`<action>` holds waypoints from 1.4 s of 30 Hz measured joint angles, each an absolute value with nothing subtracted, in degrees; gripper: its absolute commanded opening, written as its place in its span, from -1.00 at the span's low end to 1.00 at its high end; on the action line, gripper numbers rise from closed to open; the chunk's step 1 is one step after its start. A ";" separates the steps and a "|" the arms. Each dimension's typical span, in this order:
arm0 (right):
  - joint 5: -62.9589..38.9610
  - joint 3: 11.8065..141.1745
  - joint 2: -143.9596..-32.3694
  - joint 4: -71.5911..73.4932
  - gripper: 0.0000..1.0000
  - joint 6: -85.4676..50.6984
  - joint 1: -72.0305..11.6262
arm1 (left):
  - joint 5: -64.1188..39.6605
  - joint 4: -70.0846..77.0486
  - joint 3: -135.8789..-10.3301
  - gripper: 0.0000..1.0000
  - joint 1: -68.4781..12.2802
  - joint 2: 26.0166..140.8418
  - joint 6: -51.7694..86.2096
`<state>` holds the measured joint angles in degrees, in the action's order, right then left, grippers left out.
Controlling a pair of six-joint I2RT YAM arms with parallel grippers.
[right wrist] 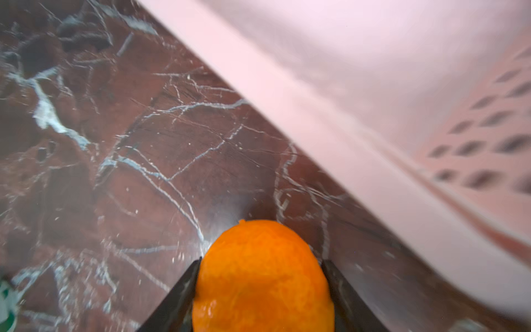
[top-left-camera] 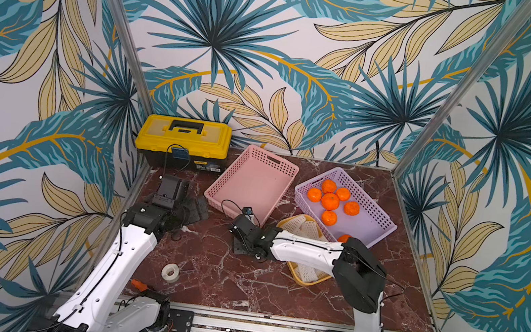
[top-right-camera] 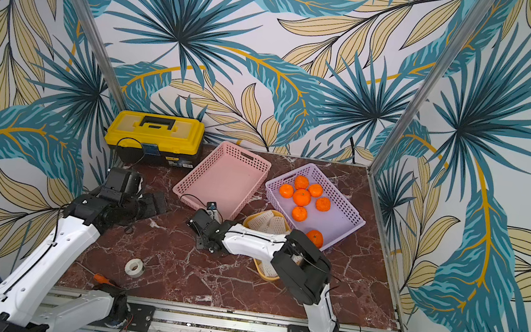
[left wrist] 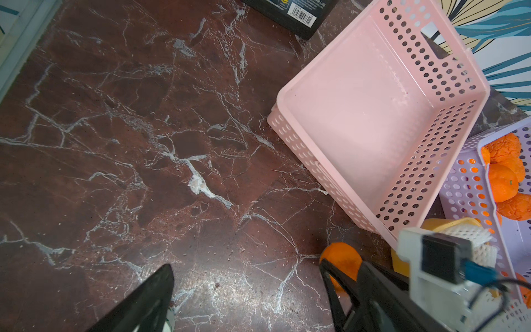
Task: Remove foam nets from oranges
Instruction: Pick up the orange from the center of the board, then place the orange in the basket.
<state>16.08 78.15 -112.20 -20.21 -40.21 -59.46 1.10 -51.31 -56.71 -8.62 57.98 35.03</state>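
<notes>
My left arm (top-left-camera: 124, 260) reaches from the near left corner toward the far side. My left end effector (top-left-camera: 193, 206) has its fingers spread wide and holds nothing. My right arm (top-left-camera: 305, 250) bends low to the left, and my right end effector (right wrist: 261, 261) presses both fingers against an orange (right wrist: 263, 284).

Both top views are bright and evenly lit, sharp in the middle, with frame posts (top-left-camera: 122, 26) leaning outward near the edges. Shadows under the arms (top-left-camera: 308, 250) are soft. The left wrist view is crisp, with pale glare on the tabletop (left wrist: 218, 287). The right wrist view is blurred: pink basket (right wrist: 373, 115) smeared, orange (right wrist: 263, 276) soft.
</notes>
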 measured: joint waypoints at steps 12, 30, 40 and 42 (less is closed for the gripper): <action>22.48 67.57 -77.21 -22.26 0.07 -38.13 -50.61 | 0.23 -51.40 -56.51 0.99 -8.51 55.27 34.96; 5.85 57.93 -79.31 -21.15 0.29 -43.51 1.89 | -1.26 -51.40 -56.51 0.99 -8.38 52.88 34.94; 4.86 58.74 -92.07 -10.79 0.51 -50.09 6.55 | -2.04 -51.40 -56.51 0.99 -8.05 53.32 34.85; 5.28 58.72 -92.05 -9.15 0.64 -50.70 7.16 | -2.39 -51.40 -56.51 0.99 -7.86 53.49 34.72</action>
<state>5.28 58.72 -92.05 -9.15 -50.70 7.16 -2.39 -51.40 -56.51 -7.86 53.49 34.72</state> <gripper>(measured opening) 0.773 0.995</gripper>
